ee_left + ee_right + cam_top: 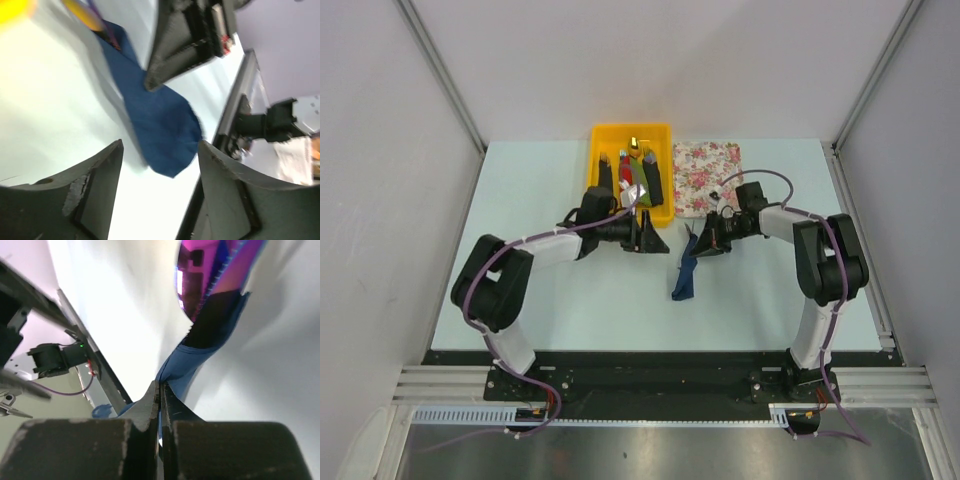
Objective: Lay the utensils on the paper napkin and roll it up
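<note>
Your right claw (160, 389) pinches the paper napkin (684, 278); your left claw (160, 145), at its nine o'clock, has its jaws spread, holding nothing

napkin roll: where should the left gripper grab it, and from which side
Grip the napkin roll at its free near end; the right gripper pinches it near its middle. Bring the open left gripper in from the left arm's side, jaws across the narrow width, since it lies long and slim.

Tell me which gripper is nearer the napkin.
Right. The right gripper is shut on the napkin near its middle; the left gripper is open, apart from it, to its left.
</note>
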{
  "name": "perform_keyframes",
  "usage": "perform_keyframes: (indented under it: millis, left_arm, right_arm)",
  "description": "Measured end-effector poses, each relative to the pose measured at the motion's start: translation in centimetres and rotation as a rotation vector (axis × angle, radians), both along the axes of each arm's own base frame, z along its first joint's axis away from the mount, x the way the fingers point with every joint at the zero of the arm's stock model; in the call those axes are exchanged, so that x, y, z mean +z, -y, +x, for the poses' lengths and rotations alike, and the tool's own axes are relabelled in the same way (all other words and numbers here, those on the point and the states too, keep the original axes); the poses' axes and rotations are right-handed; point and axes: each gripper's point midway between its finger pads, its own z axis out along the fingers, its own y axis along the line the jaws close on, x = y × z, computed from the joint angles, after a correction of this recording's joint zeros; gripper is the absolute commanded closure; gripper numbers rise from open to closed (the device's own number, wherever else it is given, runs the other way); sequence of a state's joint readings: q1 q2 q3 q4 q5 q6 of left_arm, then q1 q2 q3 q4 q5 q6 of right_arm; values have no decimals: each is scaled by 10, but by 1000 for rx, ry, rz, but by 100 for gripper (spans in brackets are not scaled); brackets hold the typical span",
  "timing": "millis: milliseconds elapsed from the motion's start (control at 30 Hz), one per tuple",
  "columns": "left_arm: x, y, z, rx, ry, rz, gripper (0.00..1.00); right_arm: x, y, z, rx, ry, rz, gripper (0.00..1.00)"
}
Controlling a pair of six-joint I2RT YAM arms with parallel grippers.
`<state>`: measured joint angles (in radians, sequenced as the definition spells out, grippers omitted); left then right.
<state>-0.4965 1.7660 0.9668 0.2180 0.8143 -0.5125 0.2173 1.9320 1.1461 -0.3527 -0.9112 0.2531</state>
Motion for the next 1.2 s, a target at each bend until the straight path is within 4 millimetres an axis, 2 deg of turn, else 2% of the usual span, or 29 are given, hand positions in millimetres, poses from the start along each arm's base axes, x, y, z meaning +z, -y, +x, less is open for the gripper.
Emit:
perform_keyframes:
  millis: [33, 67, 233, 367, 467, 567, 700, 800, 867, 1033, 1100, 1200]
  left_arm:
    - [4, -6, 6, 16, 21, 10, 31]
    - [6, -12, 12, 32, 42, 22, 25]
    - [11, -33, 30, 85, 113, 77, 23]
    - [23, -45, 39, 111, 166, 99, 18]
    - [36, -50, 41, 119, 211, 100, 17]
    - [58, -54, 40, 129, 275, 81, 13]
    - [97, -62, 32, 146, 381, 42, 7]
    - [130, -75, 28, 179, 474, 16, 1]
    - [153, -85, 22, 200, 556, 1, 0]
    - [213, -101, -13, 186, 799, -55, 0]
    - [226, -102, -30, 142, 860, -74, 1]
    - [229, -99, -55, 31, 882, -110, 2]
  right_arm:
    - [5, -2, 1, 2, 13, 12, 100]
    - [8, -3, 3, 4, 25, 23, 100]
    - [16, -6, 4, 12, 44, 52, 100]
    - [24, -8, 4, 21, 59, 68, 100]
    - [45, -13, 6, 36, 109, 92, 100]
    - [77, -21, 10, 66, 194, 120, 100]
    - [128, -34, 11, 119, 340, 164, 100]
    - [166, -42, 3, 169, 449, 191, 100]
    - [190, -47, -4, 205, 519, 204, 100]
    - [239, -61, -31, 292, 680, 232, 100]
    - [257, -65, -44, 325, 742, 240, 100]
    - [279, -71, -66, 377, 831, 244, 100]
